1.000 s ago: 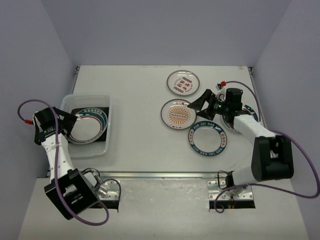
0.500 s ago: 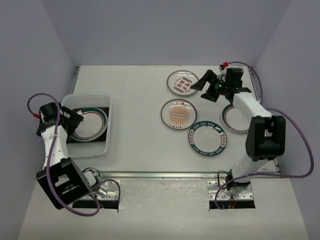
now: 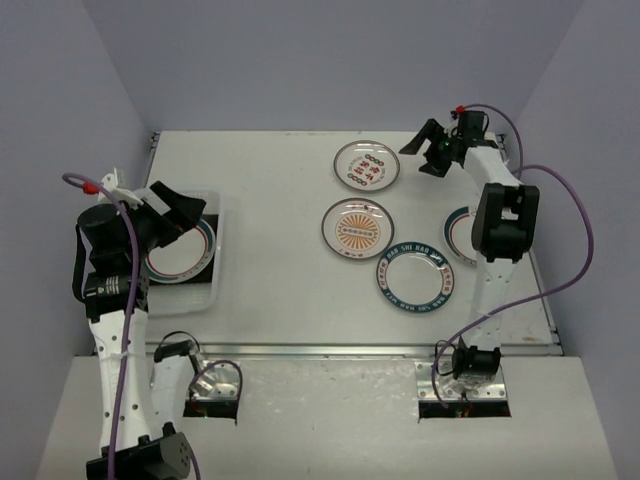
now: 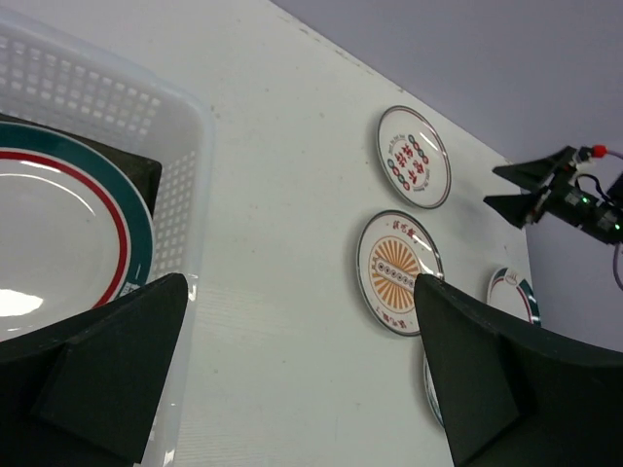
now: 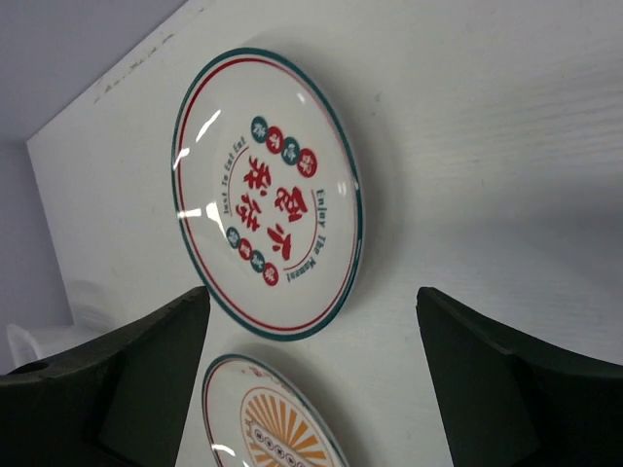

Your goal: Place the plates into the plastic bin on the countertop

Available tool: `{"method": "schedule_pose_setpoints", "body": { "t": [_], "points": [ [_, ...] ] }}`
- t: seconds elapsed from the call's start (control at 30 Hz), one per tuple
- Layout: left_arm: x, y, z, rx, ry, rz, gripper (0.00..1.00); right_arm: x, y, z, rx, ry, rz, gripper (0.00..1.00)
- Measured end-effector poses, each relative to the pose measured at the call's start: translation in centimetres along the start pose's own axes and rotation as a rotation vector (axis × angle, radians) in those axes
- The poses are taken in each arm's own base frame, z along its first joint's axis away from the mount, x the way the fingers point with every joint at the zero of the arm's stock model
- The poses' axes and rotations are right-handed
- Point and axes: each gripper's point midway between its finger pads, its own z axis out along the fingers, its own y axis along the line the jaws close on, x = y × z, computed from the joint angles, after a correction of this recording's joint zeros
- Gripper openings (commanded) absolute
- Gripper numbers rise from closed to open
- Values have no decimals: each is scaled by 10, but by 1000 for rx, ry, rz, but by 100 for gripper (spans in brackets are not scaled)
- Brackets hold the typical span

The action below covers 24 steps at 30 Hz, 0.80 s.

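Observation:
The plastic bin (image 3: 213, 290) sits at the left of the countertop (image 3: 280, 190). It holds a round white plate with a green band and red ring (image 3: 190, 262) on top of a dark square plate (image 4: 146, 177). My left gripper (image 3: 181, 211) is open and empty, raised above the bin. Three round plates lie in full view on the right: red motifs (image 3: 366, 165), orange sunburst (image 3: 356, 226), blue band (image 3: 415, 278). A fourth plate (image 3: 458, 235) is partly hidden by my right arm. My right gripper (image 3: 421, 153) is open and empty, just right of the red-motif plate (image 5: 268, 195).
The left wrist view shows the bin's perforated wall (image 4: 180, 185) and the sunburst plate (image 4: 397, 272) between my fingers (image 4: 516, 389). The right wrist view shows the sunburst plate (image 5: 268, 423) below the red-motif plate. Grey walls enclose the table on three sides.
My left gripper has risen from the bin's left side to above the bin. My right gripper has moved from near the sunburst plate to the far right corner beside the red-motif plate.

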Motion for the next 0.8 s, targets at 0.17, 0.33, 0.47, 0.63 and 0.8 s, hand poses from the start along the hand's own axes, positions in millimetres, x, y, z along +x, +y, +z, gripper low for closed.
{"method": "schedule_pose_setpoints", "body": {
  "t": [0.17, 0.33, 0.47, 0.63, 0.8],
  "points": [
    [14, -11, 3, 76, 67, 21, 100, 8, -36, 41, 7, 63, 49, 73],
    [24, -11, 14, 86, 125, 36, 100, 26, -38, 55, -49, 127, 93, 34],
    [27, -12, 19, 97, 139, 41, 100, 36, -39, 71, -82, 158, 116, 14],
    [33, -11, 31, 125, 181, 33, 100, 47, -30, 81, -151, 197, 178, 16],
    [51, -4, 54, 131, 277, -2, 100, 45, -17, 82, -186, 198, 221, 21]
  ]
}}
